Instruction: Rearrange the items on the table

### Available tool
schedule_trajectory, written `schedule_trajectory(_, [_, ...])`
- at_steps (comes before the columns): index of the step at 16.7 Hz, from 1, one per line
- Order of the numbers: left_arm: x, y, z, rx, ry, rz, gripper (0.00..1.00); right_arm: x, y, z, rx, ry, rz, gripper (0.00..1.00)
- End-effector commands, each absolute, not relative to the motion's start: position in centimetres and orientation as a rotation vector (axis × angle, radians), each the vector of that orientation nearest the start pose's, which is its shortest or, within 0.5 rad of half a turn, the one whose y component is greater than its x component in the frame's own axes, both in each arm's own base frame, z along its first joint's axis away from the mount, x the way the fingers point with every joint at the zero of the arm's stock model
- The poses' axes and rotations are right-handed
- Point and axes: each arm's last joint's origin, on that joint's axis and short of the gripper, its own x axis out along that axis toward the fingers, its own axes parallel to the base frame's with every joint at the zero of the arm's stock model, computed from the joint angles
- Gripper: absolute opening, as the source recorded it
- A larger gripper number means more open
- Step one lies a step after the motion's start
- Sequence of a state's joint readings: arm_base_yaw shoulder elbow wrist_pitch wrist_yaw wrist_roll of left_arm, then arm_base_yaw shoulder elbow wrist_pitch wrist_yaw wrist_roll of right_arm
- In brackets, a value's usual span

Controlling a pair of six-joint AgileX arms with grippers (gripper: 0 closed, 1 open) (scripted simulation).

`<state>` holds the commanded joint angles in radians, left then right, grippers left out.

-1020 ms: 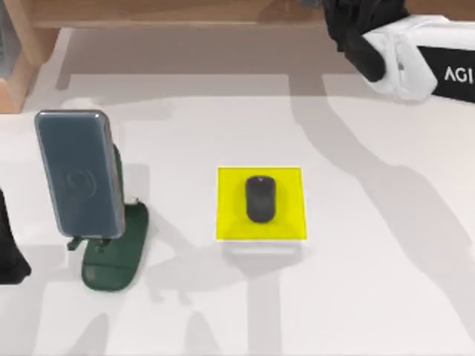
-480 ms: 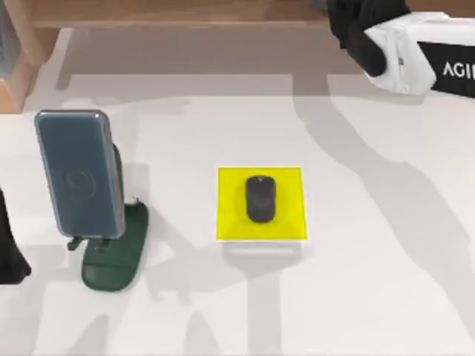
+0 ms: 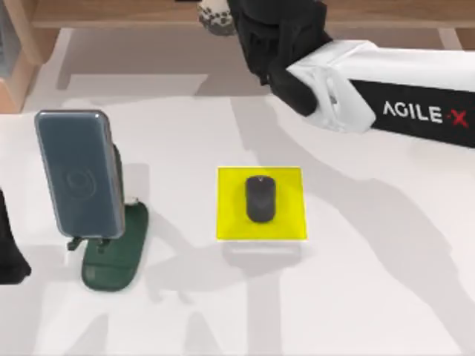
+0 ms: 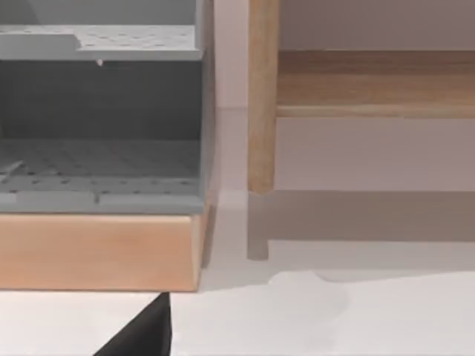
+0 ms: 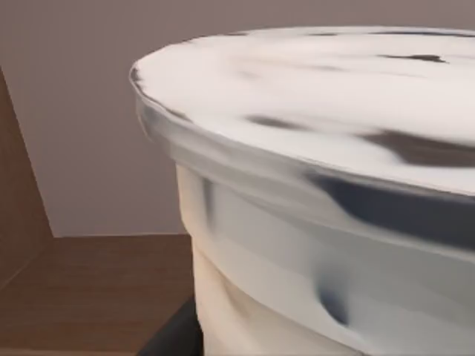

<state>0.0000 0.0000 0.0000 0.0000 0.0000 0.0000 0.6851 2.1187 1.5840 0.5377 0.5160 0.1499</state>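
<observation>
1. Phone (image 3: 80,175), grey-blue with a faint circle mark, stands tilted on a dark green stand (image 3: 113,256) at the left side of the white table (image 3: 371,282).
2. Left arm (image 3: 10,252) parked at the left edge of the table, beside the stand; a dark sliver of it is all that is seen, and the state of its claw cannot be told.
3. Left wrist view: a light wooden shelf (image 4: 100,248) with a grey perforated bin (image 4: 104,133) on it, and a wooden post (image 4: 261,96) beside the bin.
4. Yellow square pad (image 3: 260,202) lies flat near the middle of the table, well apart from the stand.
5. Small black mouse (image 3: 260,198) sits on the pad, about centred, long axis running front to back.
6. Right arm (image 3: 386,93), white with AgileX lettering, reaches in from the right edge to the far side of the table, above the pad. Its black wrist end sits at the far edge by the wooden shelf.
7. Pale mottled object (image 3: 215,15) just beside that wrist end in the top view; the right wrist view shows a whitish rounded container (image 5: 326,200) with dark streaks, very close. Whether the right claw is spread or pinching it cannot be told.
</observation>
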Motion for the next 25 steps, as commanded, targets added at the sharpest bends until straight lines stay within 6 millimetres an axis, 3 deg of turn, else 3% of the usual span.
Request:
schedule_trajectory(2, [10.6, -0.1, 16.0, 0.000, 0.000, 0.000, 1.00, 39.0, 31.7, 25.0, 0.153, 0.000, 0.216, 0.00])
schedule_trajectory(4, [10.6, -0.1, 16.0, 0.000, 0.000, 0.000, 1.00, 39.8, 30.8, 24.9, 0.142, -0.014, 0.200, 0.00])
schedule_trajectory(9, [10.6, -0.1, 16.0, 0.000, 0.000, 0.000, 1.00, 44.8, 23.4, 24.9, 0.038, -0.030, 0.030, 0.00])
schedule_trajectory(11, [10.6, -0.1, 16.0, 0.000, 0.000, 0.000, 1.00, 45.8, 21.4, 24.3, -0.002, -0.011, -0.014, 0.00])
schedule_trajectory(16, [10.6, -0.1, 16.0, 0.000, 0.000, 0.000, 1.00, 46.0, 21.1, 24.0, -0.011, -0.002, -0.020, 0.00])
schedule_trajectory(25, [10.6, -0.1, 16.0, 0.000, 0.000, 0.000, 1.00, 46.0, 21.1, 24.0, -0.011, -0.002, -0.020, 0.68])
